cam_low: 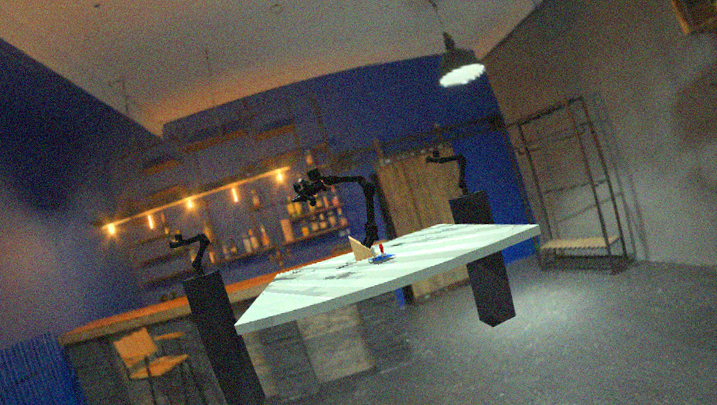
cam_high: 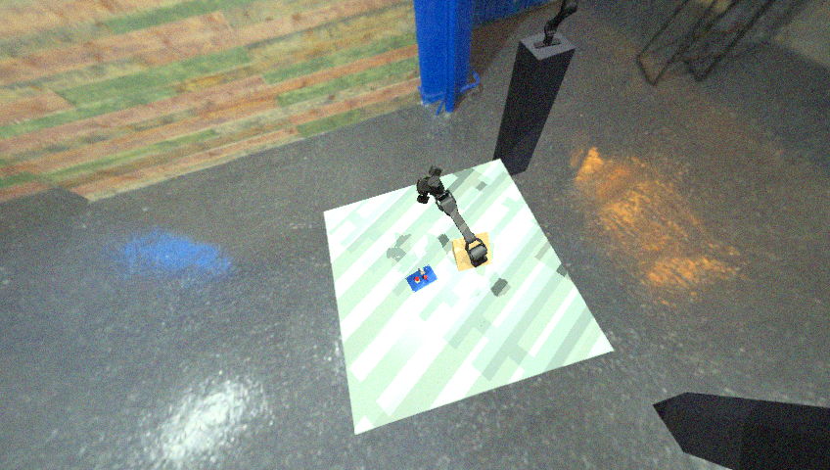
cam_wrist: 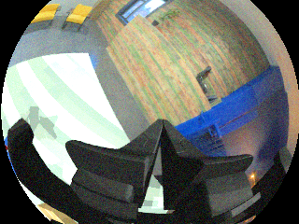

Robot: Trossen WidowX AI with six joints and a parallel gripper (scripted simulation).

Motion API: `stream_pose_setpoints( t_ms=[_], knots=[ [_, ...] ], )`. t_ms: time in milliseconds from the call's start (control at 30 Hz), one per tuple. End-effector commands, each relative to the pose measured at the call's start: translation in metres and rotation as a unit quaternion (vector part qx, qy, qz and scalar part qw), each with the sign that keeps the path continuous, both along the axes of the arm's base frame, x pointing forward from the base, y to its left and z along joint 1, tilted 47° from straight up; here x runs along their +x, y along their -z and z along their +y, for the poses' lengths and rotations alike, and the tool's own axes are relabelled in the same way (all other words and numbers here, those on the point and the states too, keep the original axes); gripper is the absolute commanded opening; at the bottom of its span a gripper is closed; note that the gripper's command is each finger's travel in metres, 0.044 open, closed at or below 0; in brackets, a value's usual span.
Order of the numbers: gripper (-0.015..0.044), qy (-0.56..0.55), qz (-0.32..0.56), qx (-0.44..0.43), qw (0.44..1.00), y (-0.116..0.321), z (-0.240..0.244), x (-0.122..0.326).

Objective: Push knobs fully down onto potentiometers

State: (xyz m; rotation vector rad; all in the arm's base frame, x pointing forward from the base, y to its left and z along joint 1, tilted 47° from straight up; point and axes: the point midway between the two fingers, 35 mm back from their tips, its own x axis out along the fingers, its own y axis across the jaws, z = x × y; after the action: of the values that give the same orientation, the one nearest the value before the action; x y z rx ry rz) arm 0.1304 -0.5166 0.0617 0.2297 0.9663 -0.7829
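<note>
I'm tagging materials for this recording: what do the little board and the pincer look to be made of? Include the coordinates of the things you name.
The board [cam_high: 414, 285]: perhaps painted or coated sheet, judging by its even blue; too small to tell its gloss.

The pincer [cam_high: 423, 189] [cam_wrist: 163, 122]: probably dark plastic, matte, since its black faces show only soft, dull shading; coated metal is possible.

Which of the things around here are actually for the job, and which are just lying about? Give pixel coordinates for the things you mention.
For the job:
- blue circuit board [cam_high: 412, 283] [cam_low: 380, 260]
- its red knobs
- the arm's closed hand [cam_high: 424, 189] [cam_low: 295, 198] [cam_wrist: 163, 122]

Just about:
- bar stool [cam_low: 159, 365]
- hanging lamp [cam_low: 459, 64]
- metal rack [cam_low: 601, 174]
</note>
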Motion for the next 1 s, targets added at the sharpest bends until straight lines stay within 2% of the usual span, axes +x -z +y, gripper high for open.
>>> stream_pose_setpoints(
  t_ms=[0,500,967],
  knots=[
    [0.0,-0.073,0.019,0.015,0.997,0.006,0.021,0.023],
    [0.0,-0.316,0.063,0.048,0.946,0.018,0.096,0.092],
    [0.0,-0.529,0.071,0.061,0.844,0.02,0.176,0.138]
  ],
)
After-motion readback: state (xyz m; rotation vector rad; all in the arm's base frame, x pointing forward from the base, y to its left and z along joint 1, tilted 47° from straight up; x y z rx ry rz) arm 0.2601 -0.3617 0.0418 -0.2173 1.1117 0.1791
